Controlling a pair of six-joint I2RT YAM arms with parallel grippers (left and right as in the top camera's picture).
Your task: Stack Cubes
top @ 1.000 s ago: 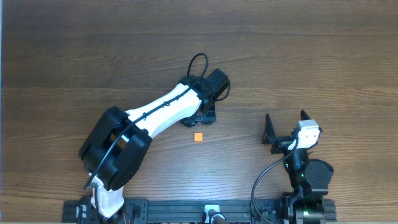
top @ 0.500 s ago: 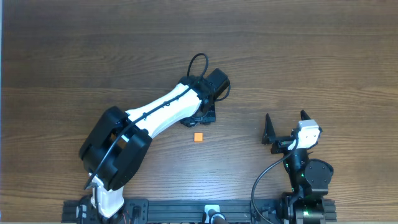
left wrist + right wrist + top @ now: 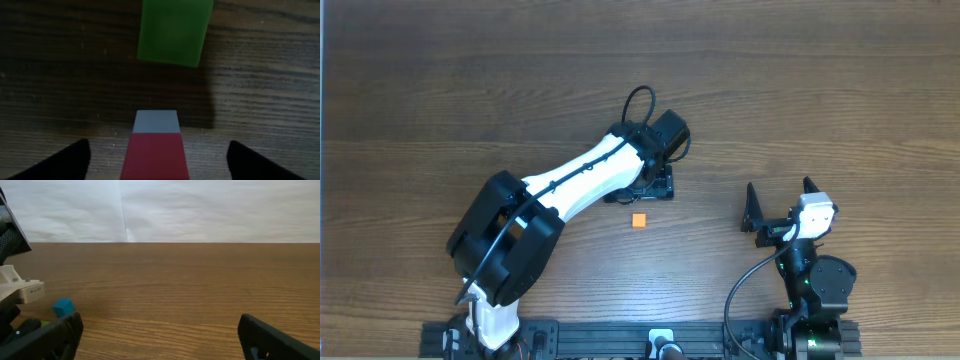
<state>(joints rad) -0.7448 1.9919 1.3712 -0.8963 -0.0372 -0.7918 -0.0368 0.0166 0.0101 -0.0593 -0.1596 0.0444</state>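
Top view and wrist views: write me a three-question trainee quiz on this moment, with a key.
1. True or false: the right gripper is shut on a cube.
2. Which cube lies in the open on the table in the top view? A) orange B) yellow C) purple
3. In the left wrist view, what colour is the cube farthest from the left gripper?
Key: 1 false, it is open and empty. 2 A, the orange cube. 3 green, the green cube.
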